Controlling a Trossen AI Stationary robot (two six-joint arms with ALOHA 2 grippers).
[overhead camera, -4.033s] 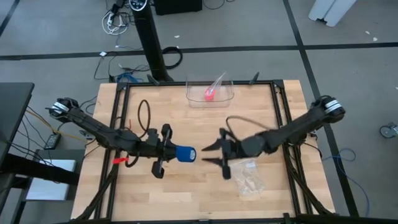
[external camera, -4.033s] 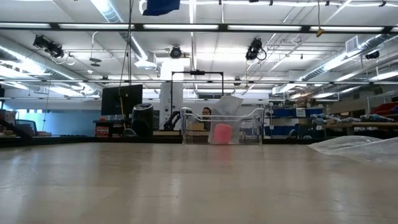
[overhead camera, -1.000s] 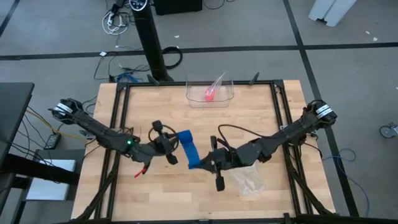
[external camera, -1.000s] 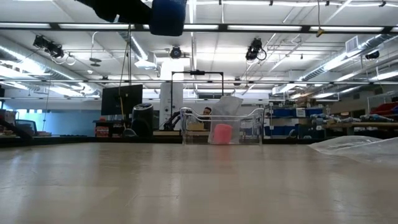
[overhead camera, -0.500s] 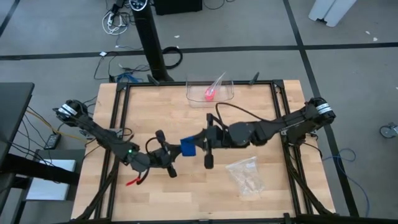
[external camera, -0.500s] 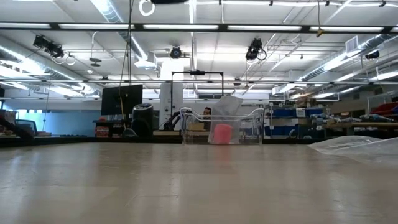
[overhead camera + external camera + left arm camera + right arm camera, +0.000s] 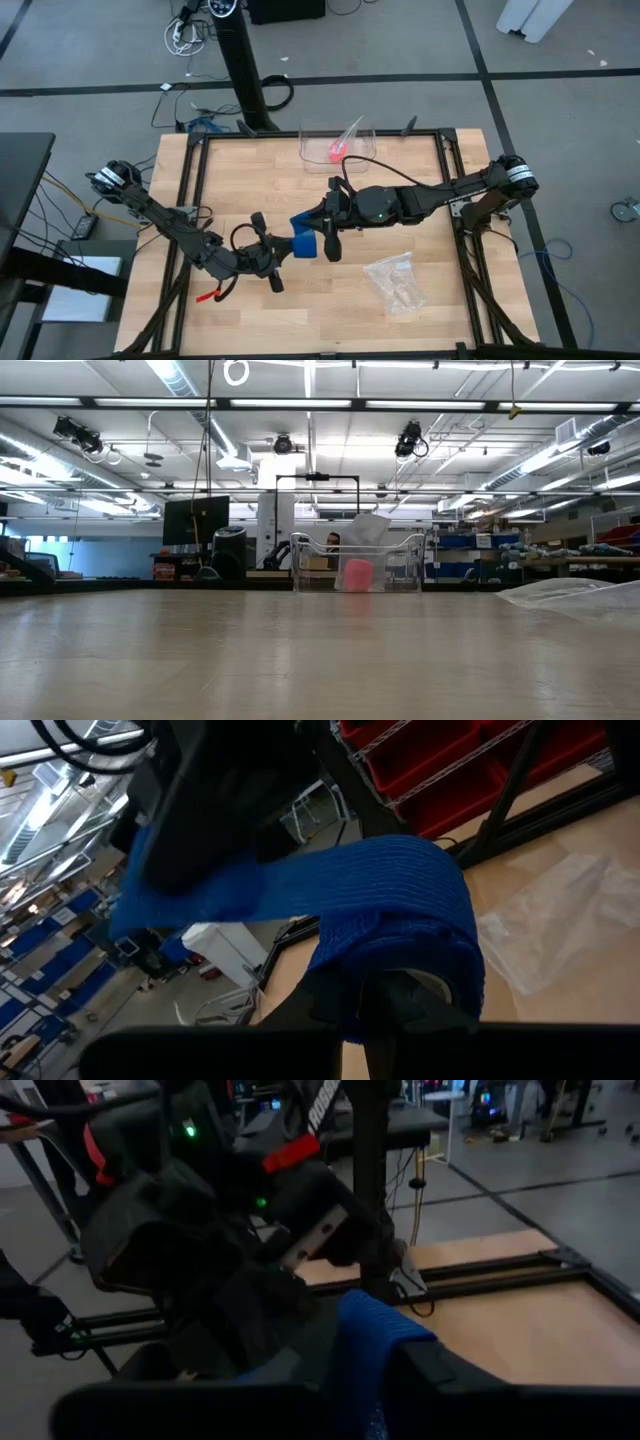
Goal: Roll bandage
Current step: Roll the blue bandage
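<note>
Left gripper clamped on the blue bandage roll, held above the wooden table near its middle. Right gripper just beside, at the loose strip end running off the roll; fingers' spread impossible to tell. Clear plastic bag near right; pink roll in the clear bin far.

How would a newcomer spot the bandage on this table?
Start at the wooden table and look to its middle, where both arms meet. The bandage is held between them, bright blue fabric; the pink roll sits in a clear bin at the far edge.
</note>
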